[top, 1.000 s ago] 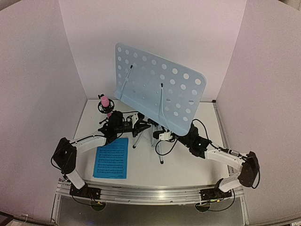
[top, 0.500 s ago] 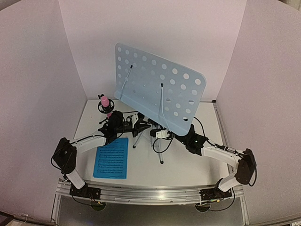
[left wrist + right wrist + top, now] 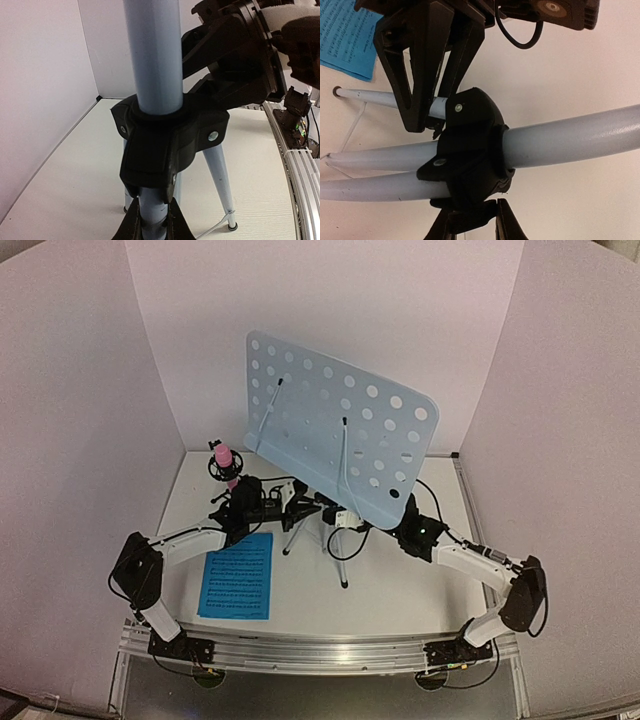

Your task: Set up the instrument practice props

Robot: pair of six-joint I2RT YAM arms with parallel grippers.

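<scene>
From above: music stand (image 3: 350, 470) upright at mid-table (image 3: 400, 590), perforated desk (image 3: 330, 420) tilted atop the tripod (image 3: 335, 545). At least two blue sheets stacked flat at front left, well apart from the desk. Pink microphone (image 3: 222, 460) at back left. Left pincer (image 3: 300, 502) and right pincer (image 3: 338, 518) both in under the desk, at the tripod's hub.

From the left wrist: left pincer (image 3: 152, 216) clamped on the pole (image 3: 152, 55) just beneath the black collar (image 3: 167, 145).

From the right wrist: right pincer (image 3: 472, 225) flanking the underside of the collar (image 3: 470, 150); pinching or merely close, cannot tell.

Probably light but top-heavy; stiff, smooth tubes, likely slippery. Best held low, at collar or pole, not by the desk. Sheets thin and floppy: take by an edge.
</scene>
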